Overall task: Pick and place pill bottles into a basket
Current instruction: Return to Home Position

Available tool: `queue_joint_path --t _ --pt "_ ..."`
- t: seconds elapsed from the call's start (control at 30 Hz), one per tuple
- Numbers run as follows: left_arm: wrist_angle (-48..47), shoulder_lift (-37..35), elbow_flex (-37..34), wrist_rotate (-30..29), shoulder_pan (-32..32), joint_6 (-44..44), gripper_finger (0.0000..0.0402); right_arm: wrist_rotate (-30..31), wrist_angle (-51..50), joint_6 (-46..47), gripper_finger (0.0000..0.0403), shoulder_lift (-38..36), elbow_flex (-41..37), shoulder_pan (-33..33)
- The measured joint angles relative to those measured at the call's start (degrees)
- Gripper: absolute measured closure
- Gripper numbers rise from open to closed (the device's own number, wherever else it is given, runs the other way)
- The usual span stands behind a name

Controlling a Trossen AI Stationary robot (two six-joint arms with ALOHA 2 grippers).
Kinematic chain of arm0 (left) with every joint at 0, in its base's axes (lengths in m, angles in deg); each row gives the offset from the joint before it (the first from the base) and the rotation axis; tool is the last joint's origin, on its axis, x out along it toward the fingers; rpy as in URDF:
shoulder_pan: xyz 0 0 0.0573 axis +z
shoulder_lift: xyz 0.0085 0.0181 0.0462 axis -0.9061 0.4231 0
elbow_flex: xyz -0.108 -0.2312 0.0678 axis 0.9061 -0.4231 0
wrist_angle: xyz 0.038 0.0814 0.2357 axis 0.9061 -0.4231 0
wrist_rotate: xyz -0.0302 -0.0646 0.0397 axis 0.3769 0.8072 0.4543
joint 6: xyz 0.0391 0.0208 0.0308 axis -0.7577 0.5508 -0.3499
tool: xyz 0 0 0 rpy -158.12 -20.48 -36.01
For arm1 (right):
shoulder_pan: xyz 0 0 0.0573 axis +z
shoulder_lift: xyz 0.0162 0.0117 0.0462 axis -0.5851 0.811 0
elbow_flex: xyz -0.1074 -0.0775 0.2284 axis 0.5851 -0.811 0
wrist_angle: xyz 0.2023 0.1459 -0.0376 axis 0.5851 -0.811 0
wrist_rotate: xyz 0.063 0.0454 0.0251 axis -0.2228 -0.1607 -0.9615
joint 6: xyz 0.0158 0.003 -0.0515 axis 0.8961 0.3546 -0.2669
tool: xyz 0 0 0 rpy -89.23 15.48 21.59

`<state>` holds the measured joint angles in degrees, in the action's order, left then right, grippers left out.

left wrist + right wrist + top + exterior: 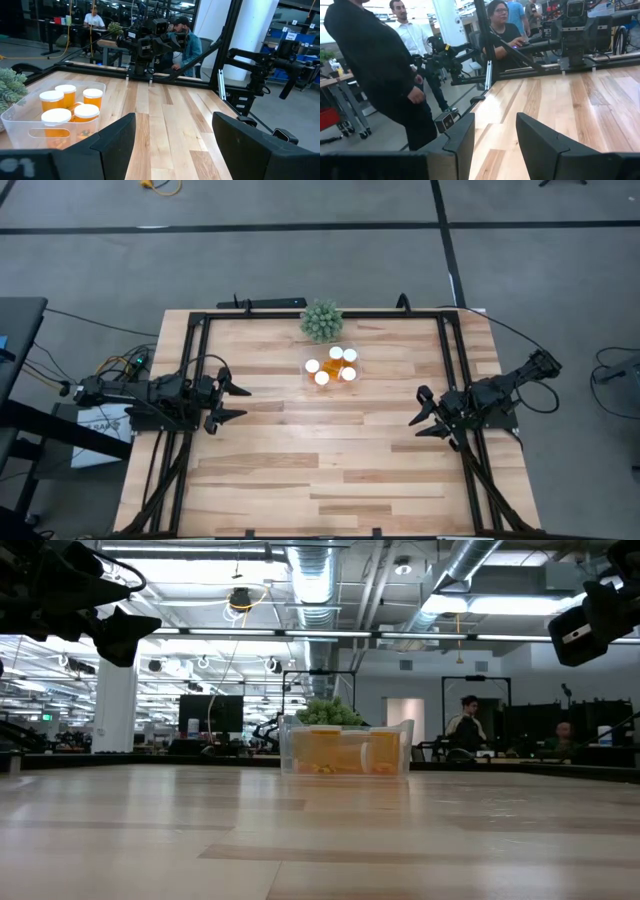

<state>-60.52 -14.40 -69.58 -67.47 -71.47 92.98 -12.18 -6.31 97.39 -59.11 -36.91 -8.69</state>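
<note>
Several orange pill bottles point(331, 366) with white caps stand upright inside the clear basket point(306, 375) at the table's far middle; they also show in the left wrist view point(67, 112) and the low view point(345, 752). My left gripper point(236, 402) is open and empty at the table's left side, raised off the wood. My right gripper point(424, 413) is open and empty at the right side, also raised. Neither is near the basket.
A spiky green ball-shaped plant point(321, 321) stands just behind the basket at the far edge. A black metal frame point(320, 314) runs round the table. People stand and sit in the room beyond the table. Bare wood lies between the arms.
</note>
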Motion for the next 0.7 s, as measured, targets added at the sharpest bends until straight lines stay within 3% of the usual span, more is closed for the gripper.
queue_joint_path --t 0.7 --pt "0.0 0.0 0.0 0.0 0.0 0.0 0.0148 0.0 0.0 0.0 0.0261 0.0 0.0 0.0"
